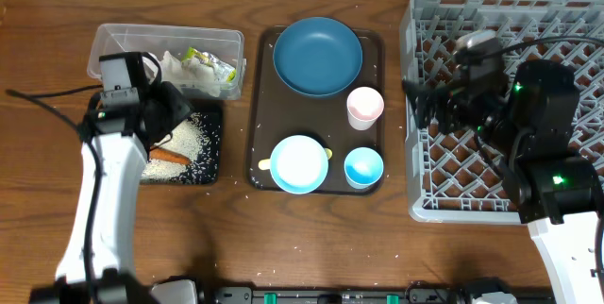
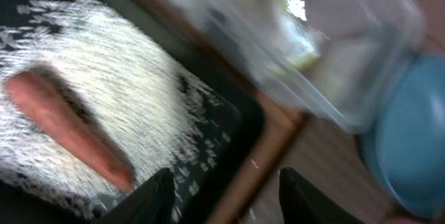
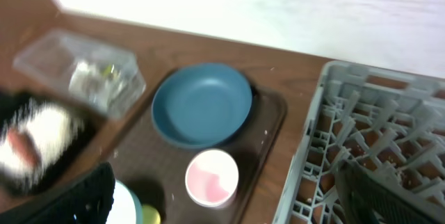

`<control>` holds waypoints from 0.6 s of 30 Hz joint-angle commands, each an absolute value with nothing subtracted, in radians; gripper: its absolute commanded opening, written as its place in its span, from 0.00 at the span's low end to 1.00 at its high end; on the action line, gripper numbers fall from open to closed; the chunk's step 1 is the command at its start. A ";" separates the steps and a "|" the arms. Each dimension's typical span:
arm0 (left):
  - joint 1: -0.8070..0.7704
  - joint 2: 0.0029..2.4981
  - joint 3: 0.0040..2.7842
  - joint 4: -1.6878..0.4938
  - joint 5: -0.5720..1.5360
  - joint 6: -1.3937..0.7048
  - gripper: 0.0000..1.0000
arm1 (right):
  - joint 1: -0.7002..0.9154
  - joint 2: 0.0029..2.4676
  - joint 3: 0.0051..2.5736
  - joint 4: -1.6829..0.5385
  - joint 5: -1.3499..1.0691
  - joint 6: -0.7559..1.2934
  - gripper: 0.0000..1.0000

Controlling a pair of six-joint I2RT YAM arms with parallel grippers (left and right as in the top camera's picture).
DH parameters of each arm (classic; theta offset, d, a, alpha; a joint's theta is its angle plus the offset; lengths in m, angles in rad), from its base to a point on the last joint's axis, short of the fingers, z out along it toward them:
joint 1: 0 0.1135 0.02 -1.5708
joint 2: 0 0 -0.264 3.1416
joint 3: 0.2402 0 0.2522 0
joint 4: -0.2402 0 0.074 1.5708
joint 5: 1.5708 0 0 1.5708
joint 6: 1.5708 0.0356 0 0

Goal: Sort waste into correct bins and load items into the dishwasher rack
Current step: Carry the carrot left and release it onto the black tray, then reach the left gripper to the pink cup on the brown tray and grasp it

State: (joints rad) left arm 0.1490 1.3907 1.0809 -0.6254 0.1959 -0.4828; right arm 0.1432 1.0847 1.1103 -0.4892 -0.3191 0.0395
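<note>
Left fingers (image 2: 149, 200) hang apart, empty, beside the carrot (image 2: 66, 126) in the black tray (image 2: 229, 123) left of the serving tray (image 1: 257, 87), while the right fingers (image 3: 76, 196), spread wide to its right, look nearer the dark-blue plate (image 1: 318, 56) at its far end.

Overhead straight down, left wrist close over black tray (image 2: 233, 123), right wrist farther, blue plate (image 3: 201, 104) shared
</note>
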 commanded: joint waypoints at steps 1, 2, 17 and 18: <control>0.110 1.333 1.104 -0.654 0.275 -0.373 0.51 | 0.131 1.085 1.130 -0.451 -0.258 0.210 0.99; 0.092 1.319 1.112 -0.669 0.272 -0.370 0.51 | 0.132 1.087 1.132 -0.441 -0.258 0.213 0.99; -0.246 1.482 1.508 -0.937 0.077 -0.333 0.51 | 0.132 1.309 1.476 -0.808 -0.262 0.186 0.99; -0.260 1.508 1.533 -0.957 0.077 -0.332 0.51 | 0.132 1.327 1.504 -0.835 -0.261 0.186 0.99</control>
